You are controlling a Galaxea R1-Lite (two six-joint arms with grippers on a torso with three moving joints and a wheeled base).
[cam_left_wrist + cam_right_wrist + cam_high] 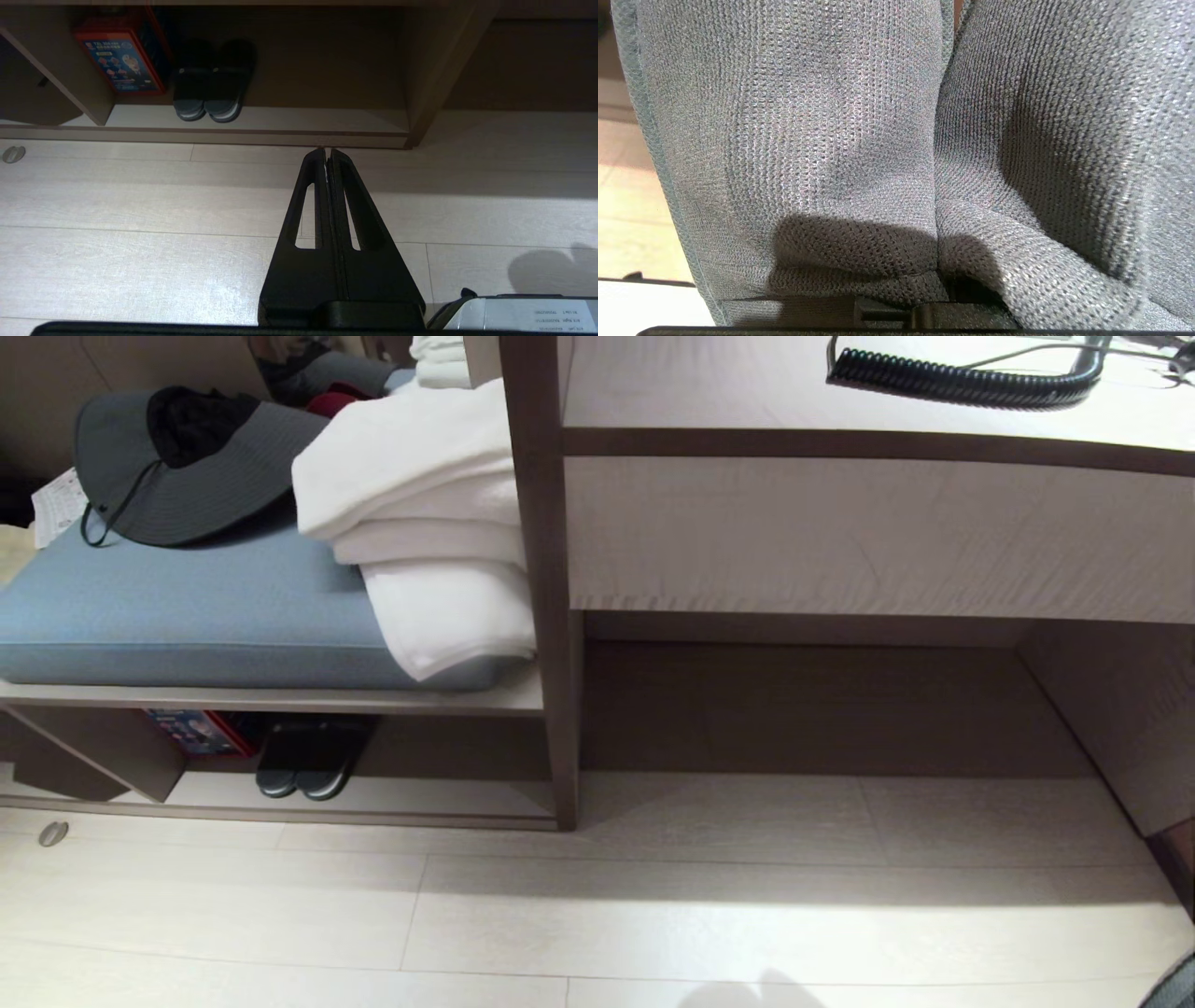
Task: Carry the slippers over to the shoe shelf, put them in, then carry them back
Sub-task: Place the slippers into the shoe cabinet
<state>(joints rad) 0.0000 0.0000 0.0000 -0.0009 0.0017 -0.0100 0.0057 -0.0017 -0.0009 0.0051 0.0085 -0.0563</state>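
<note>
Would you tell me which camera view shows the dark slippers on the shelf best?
The left wrist view: the shelved slippers show straps and pale toe rims. The head view shows them shadowed, toes only. The right wrist view shows only grey knit fabric.

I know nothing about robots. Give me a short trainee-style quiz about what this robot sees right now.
1. True or false: the left gripper has its fingers spread wide apart.
2. What stands right beside the dark pair of shoes inside the shoe shelf?
A. a red box
B. a folded towel
C. a phone cord
3. Fill in: the grey hat lies on a blue ____.

Key: 1 false, the fingers are pressed together. 2 A. 3 cushion.
</note>
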